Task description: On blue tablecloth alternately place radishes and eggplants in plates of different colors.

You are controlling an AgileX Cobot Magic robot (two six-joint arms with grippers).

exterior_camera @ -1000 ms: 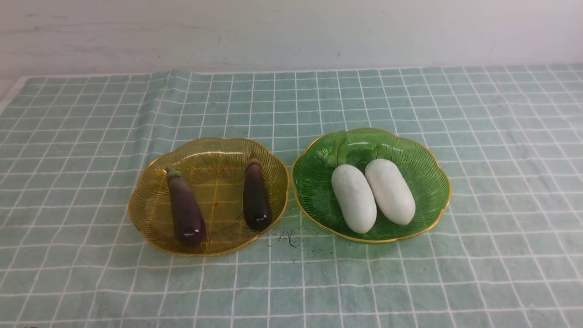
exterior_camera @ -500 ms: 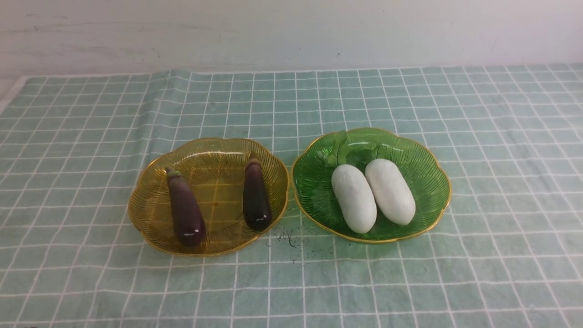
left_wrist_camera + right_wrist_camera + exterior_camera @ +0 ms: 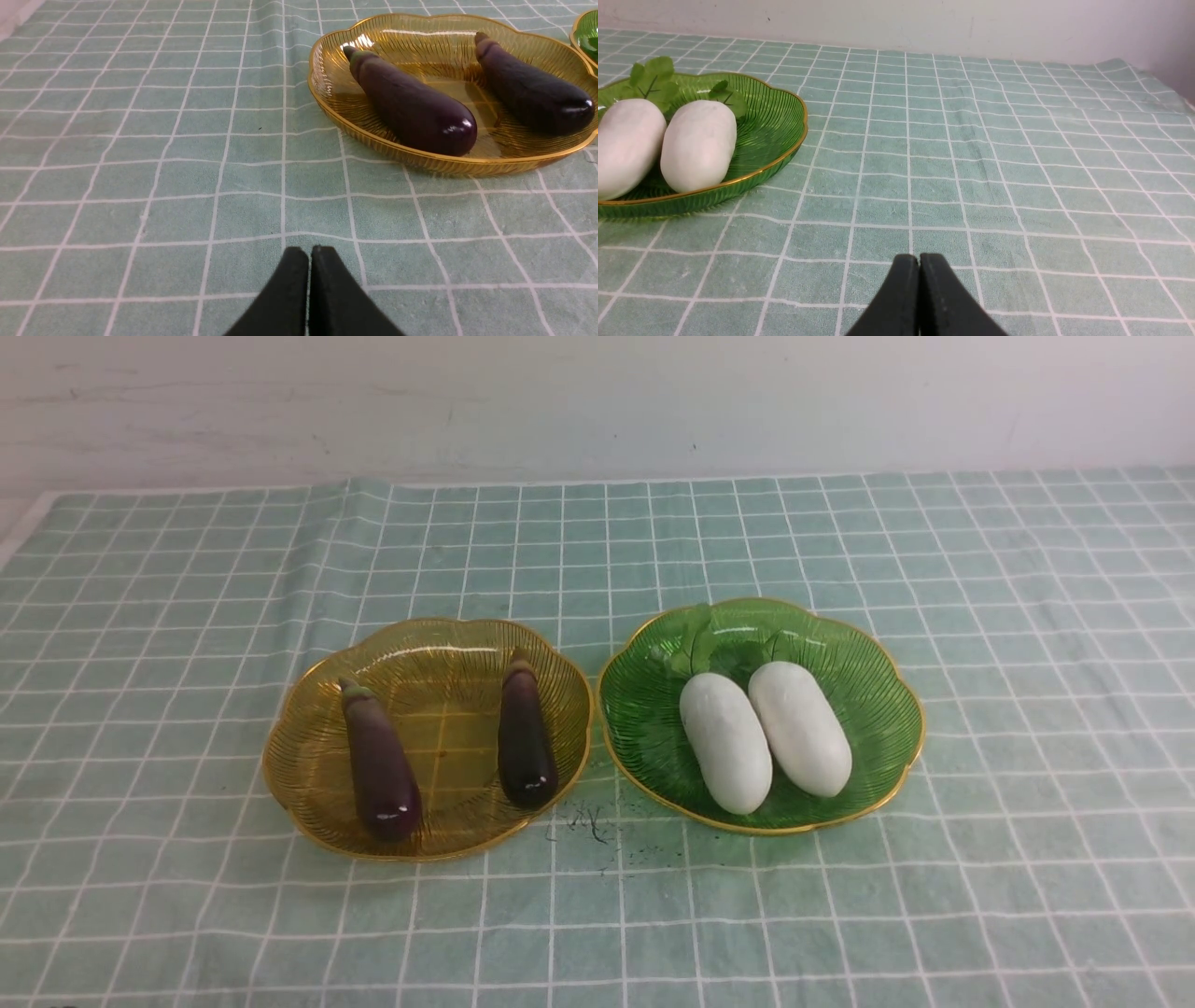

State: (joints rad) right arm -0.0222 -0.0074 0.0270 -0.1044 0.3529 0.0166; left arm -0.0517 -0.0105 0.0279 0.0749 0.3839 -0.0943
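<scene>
1. Pale teal cloth fills each wrist view beneath the fingers. The left gripper (image 3: pixel 308 254) has its black fingers (image 3: pixel 289 289) pressed together with nothing between them, low over bare cloth on the near left. The right gripper (image 3: pixel 919 261) is likewise fully closed and empty, low over bare cloth on the near right. Neither arm shows in the front view.

2. Outward from the left fingers lies the amber plate (image 3: pixel 308 775), left of centre. It holds both eggplants: the left eggplant (image 3: pixel 380 763) and the right eggplant (image 3: pixel 525 735) lie well apart, stem caps pointing far.

3. Outward from the right fingers lies the green plate (image 3: pixel 878 663), just beside the amber one, the rims nearly meeting. It holds both radishes: the left radish (image 3: pixel 726 742) and the right radish (image 3: pixel 799 728) lie side by side, touching, leaves at the far end.

4. Judged from this layout, the sorting looks complete: each kind sits in its own colour of plate, nothing is loose on the cloth, and both grippers hold nothing. Nothing appears left but for the arms to rest.

5. The blue tablecloth (image 3: pixel 187 569) covers the worktop, with a grid of thin white lines, a crease running from far to near at left, and black specks (image 3: pixel 588 821) just near the gap between the plates.

6. A plain off-white wall (image 3: pixel 597 401), slightly scuffed, closes the far side.
</scene>
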